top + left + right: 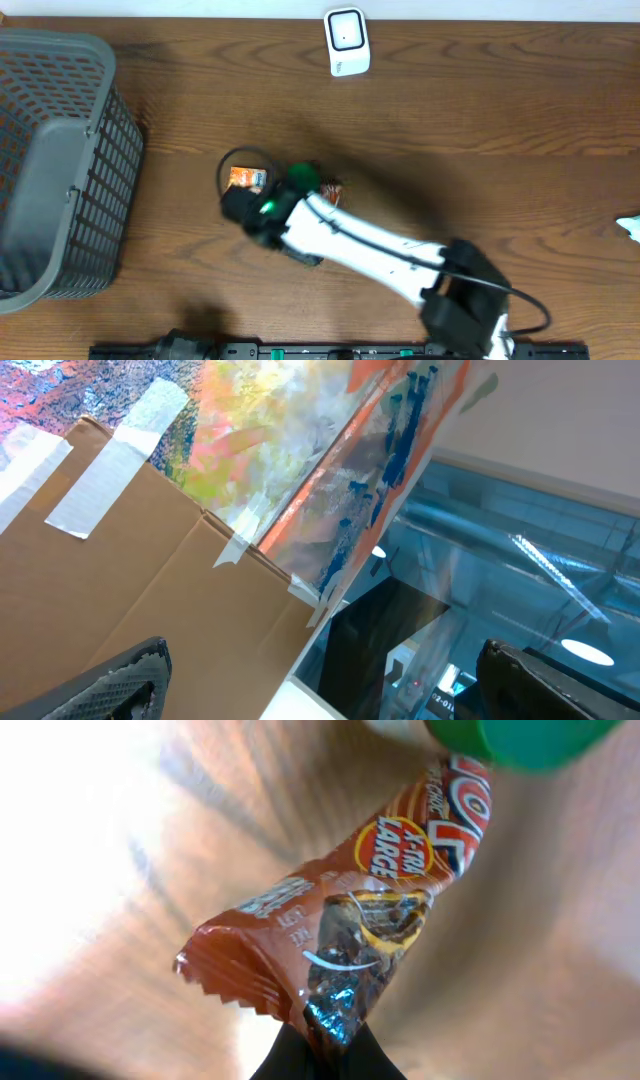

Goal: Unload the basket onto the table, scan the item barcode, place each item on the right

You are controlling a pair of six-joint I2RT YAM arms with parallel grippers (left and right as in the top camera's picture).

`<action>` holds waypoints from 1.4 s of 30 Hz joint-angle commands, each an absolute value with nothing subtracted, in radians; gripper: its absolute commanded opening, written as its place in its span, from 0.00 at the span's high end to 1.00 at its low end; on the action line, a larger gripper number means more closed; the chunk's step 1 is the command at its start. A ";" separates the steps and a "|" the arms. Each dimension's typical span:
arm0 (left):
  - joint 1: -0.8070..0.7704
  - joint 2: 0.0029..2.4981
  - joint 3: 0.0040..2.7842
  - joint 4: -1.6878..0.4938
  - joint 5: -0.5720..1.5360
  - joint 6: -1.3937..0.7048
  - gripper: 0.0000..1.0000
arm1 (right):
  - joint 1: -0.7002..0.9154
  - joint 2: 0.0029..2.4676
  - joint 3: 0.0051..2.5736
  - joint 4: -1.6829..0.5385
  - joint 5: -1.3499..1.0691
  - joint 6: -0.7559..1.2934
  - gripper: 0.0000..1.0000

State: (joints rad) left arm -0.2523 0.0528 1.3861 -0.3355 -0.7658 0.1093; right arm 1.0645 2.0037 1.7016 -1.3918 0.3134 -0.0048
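The item is a red-brown snack packet (340, 930) marked "X-TRA LARGE", held over the wooden table. My right gripper (325, 1045) is shut on the packet's near end, its dark fingers pinching the crinkled foil. From overhead the packet (245, 178) shows red-brown just right of the green cap, with the right gripper (240, 200) over it. A white scanner (347, 42) stands at the table's far edge, well away from the packet. My left gripper (320, 685) is open, its fingers (120, 680) wide apart and holding nothing; it does not appear in the overhead view.
A grey mesh basket (50, 170) fills the left side of the table. A green cap (300, 178) sits just beside the packet, with a small orange box to its left. The left wrist camera faces a taped cardboard box (130, 580). Something white (628, 228) lies at the right edge.
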 commanded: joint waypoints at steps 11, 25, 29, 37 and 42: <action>-0.252 0.045 1.385 -0.331 -0.772 0.127 0.02 | 0.677 1.762 1.723 -1.462 -0.454 -0.068 0.99; -0.252 0.045 1.385 -0.331 -0.772 0.127 0.02 | 0.384 1.792 1.481 -1.480 -1.005 -0.470 0.99; -0.252 0.045 1.385 -0.331 -0.772 0.127 0.02 | 0.376 1.792 1.361 -1.400 -1.015 -0.480 0.99; -0.252 0.045 1.385 -0.331 -0.772 0.127 0.02 | 0.292 1.794 1.198 -1.279 -0.973 -0.479 0.99; -0.252 0.045 1.385 -0.331 -0.772 0.127 0.02 | 0.184 1.794 1.165 -1.237 -0.857 -0.429 0.99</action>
